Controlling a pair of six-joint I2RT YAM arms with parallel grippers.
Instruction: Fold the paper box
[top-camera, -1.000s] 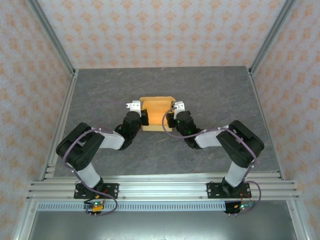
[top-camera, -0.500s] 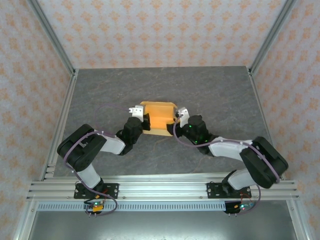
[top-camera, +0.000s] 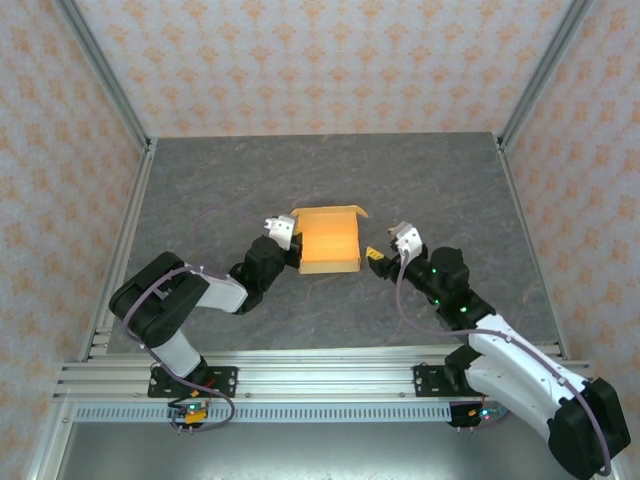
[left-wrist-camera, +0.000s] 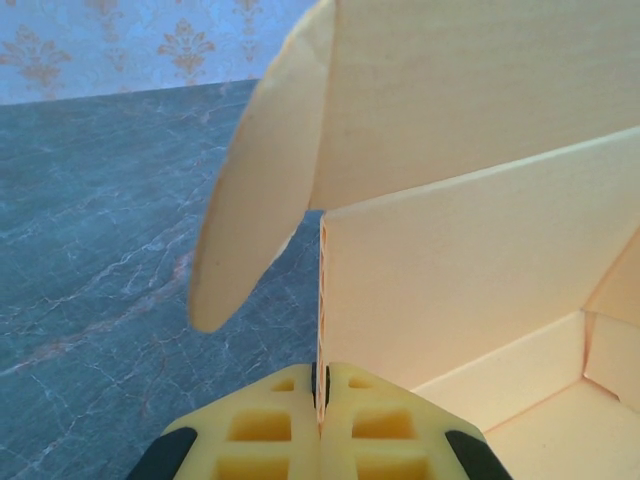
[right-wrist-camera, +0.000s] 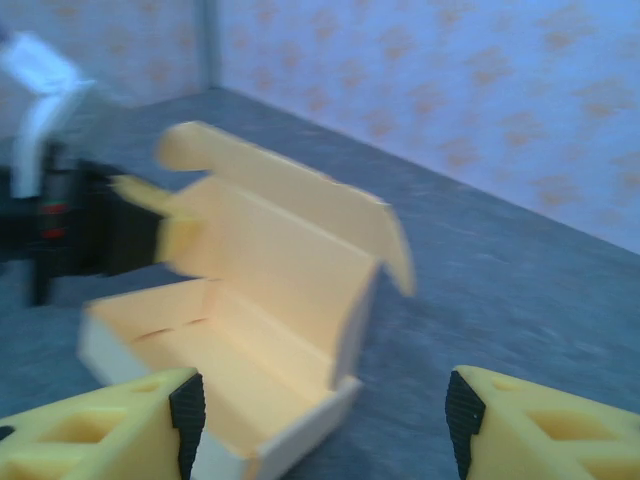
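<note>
The paper box (top-camera: 328, 240) is light orange-tan, standing open on the grey table with its lid up and ear flaps out. My left gripper (top-camera: 296, 250) is at the box's left side. In the left wrist view this gripper (left-wrist-camera: 321, 385) is shut on the thin edge of the box's side wall (left-wrist-camera: 450, 270). My right gripper (top-camera: 385, 252) hangs a little right of the box, apart from it. In the right wrist view its jaws (right-wrist-camera: 323, 425) stand open with nothing between them, and the box (right-wrist-camera: 260, 300) lies just ahead, its near right corner between the fingers' lines.
The grey marbled table (top-camera: 220, 180) is bordered by patterned walls and metal frame posts (top-camera: 525, 70). An aluminium rail (top-camera: 320, 375) runs along the near edge at the arm bases.
My right gripper has let go of the box's right side, opened, and drawn back to the right and nearer. The box has shifted slightly right, still pinched by my left gripper.
</note>
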